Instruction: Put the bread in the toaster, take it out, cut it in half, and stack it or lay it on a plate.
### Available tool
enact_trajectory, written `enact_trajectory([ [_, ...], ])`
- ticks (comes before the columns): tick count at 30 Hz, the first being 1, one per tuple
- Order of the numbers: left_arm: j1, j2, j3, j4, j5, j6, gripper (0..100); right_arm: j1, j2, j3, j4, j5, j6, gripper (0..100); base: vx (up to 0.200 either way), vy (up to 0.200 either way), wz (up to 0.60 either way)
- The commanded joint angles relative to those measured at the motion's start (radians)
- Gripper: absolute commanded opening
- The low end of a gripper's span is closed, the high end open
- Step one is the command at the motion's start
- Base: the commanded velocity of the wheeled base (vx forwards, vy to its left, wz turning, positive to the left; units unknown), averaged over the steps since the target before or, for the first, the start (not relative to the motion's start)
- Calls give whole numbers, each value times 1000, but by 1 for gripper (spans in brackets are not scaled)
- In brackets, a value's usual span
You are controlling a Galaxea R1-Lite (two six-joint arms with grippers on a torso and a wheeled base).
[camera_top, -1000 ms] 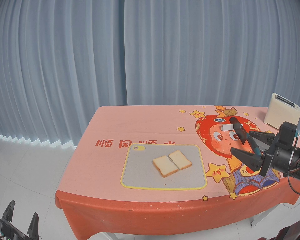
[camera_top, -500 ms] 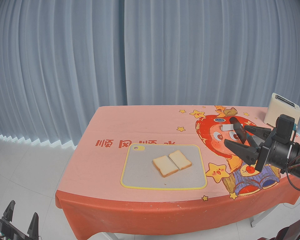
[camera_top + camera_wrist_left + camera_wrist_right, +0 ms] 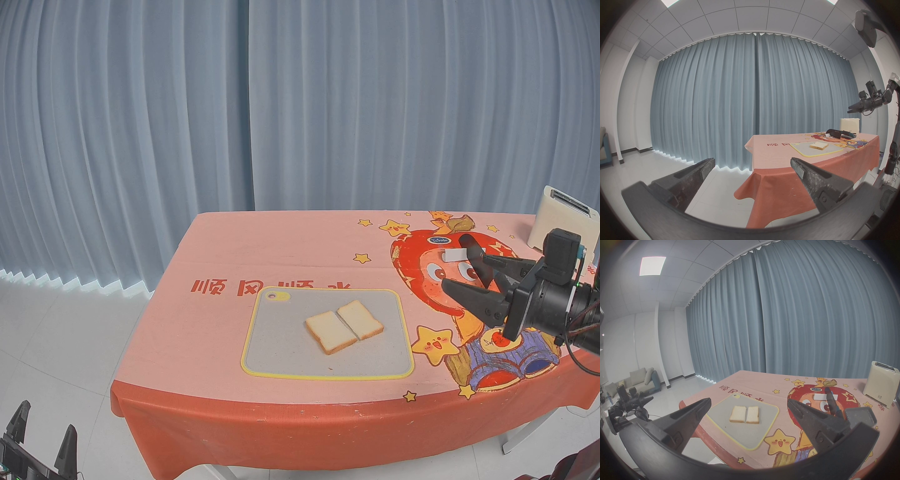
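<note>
Two bread halves (image 3: 344, 325) lie side by side on the grey, yellow-rimmed cutting board (image 3: 281, 350). In the right wrist view the bread halves (image 3: 745, 414) rest on the board (image 3: 722, 413). My right gripper (image 3: 465, 272) hovers open above the table, right of the board, with nothing between its fingers. A teal-handled knife (image 3: 476, 261) lies on the cloth just behind it. The cream toaster (image 3: 562, 224) stands at the far right. A dark grey plate (image 3: 860, 416) sits near the knife (image 3: 830, 401). My left gripper (image 3: 42, 431) hangs open below table height, off the table's left corner.
A pink printed cloth covers the table (image 3: 281, 250), with bare cloth behind and left of the board. Blue curtains hang behind. From the left wrist view the table's front edge (image 3: 800, 162) lies ahead of the open left gripper (image 3: 753, 162).
My right gripper has moved left and slightly up, nearer the cutting board, staying open. The bread, knife and left gripper have not moved.
</note>
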Motion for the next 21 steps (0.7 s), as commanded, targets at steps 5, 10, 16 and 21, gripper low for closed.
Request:
enact_trajectory([
  [5,0,-10,18,0,0,0,100,-6,41,31,-2,-4,-9,100,0,0,0],
  [10,0,-10,18,0,0,0,100,-10,34,27,-2,-4,-6,100,0,0,0],
  [16,0,-10,18,0,0,0,100,-3,47,25,-15,-4,1,100,0,0,0],
  [21,0,-10,18,0,0,0,100,-12,70,28,-11,-4,3,100,0,0,0],
])
